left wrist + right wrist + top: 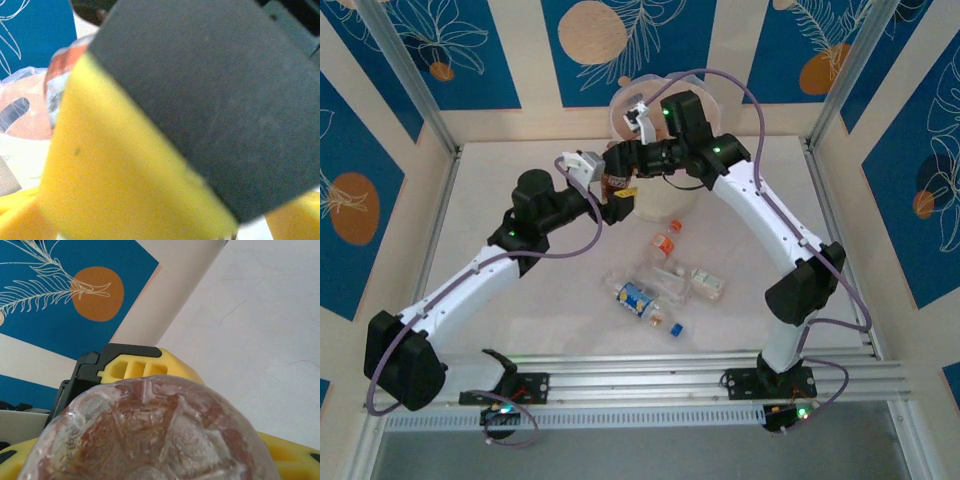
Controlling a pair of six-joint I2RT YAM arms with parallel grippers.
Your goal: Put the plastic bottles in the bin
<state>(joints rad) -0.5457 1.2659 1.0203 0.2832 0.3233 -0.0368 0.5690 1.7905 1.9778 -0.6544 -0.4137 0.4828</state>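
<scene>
From the left we see the left pincer [616, 208] raised over the middle of the surface [520, 310], towards the far edge. In its wrist view its yellow fingertips [15, 220] sit in the two bottom corners, spread wide and gripping nothing. Just beyond it a reddish bottle [616, 183] hangs upright in the air, close against the near-left side of the bin. The right pincer [618, 168] reaches in from the right. In its wrist view the bottle's crinkled clear base [150, 435] sits between its yellow pads, which close on it from both sides. The cream bin [665, 203] stands at the middle of the far edge, lined with a thin pinkish bag [620, 105]. Nearer us, around the centre of the surface, the loose bottles [660, 285] lie in a small cluster, one with a blue and yellow label, one with an orange cap.
</scene>
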